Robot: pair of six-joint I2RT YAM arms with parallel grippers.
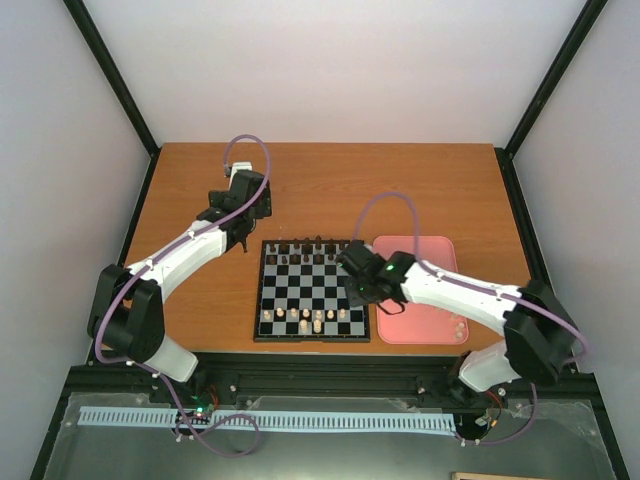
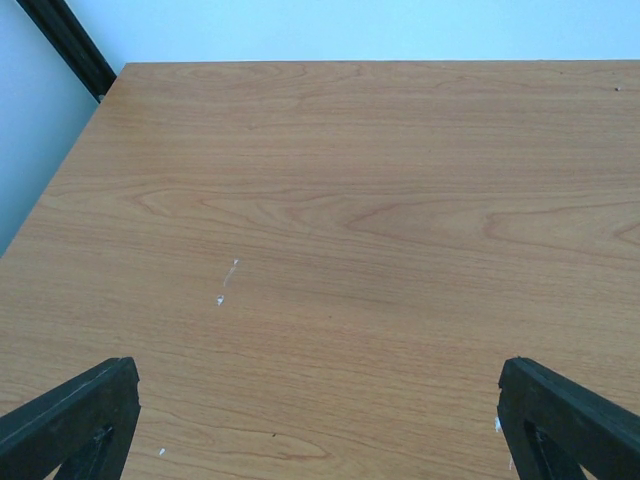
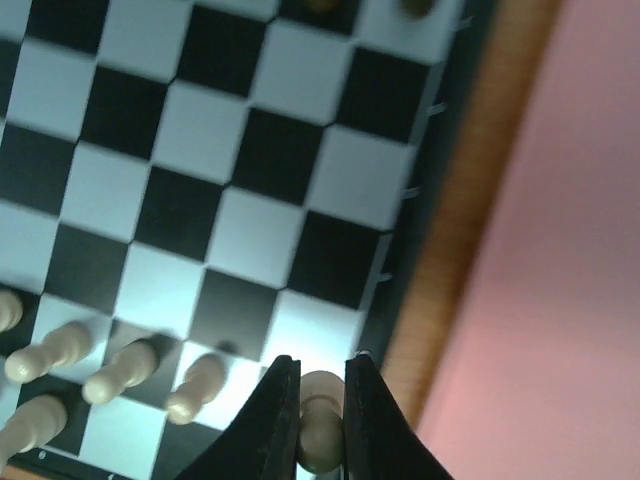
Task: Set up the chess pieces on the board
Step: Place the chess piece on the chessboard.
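Note:
The black and white chessboard [image 1: 312, 290] lies at the table's middle, also filling the right wrist view [image 3: 200, 150]. Several cream chess pieces [image 1: 305, 318] stand along its near rows; dark pieces line the far row. My right gripper [image 1: 362, 290] hangs over the board's right edge and is shut on a cream pawn [image 3: 322, 425] held between its fingers [image 3: 272, 420], above the near right squares. Other cream pawns [image 3: 120, 365] stand to its left. My left gripper [image 1: 240, 240] is open and empty over bare table, left of the board's far corner; its fingertips [image 2: 90, 410] are wide apart.
A pink tray [image 1: 415, 288] lies right of the board, with a few cream pieces [image 1: 457, 326] at its near right corner; it shows in the right wrist view [image 3: 570, 250] too. Black frame posts stand at the table's far corners.

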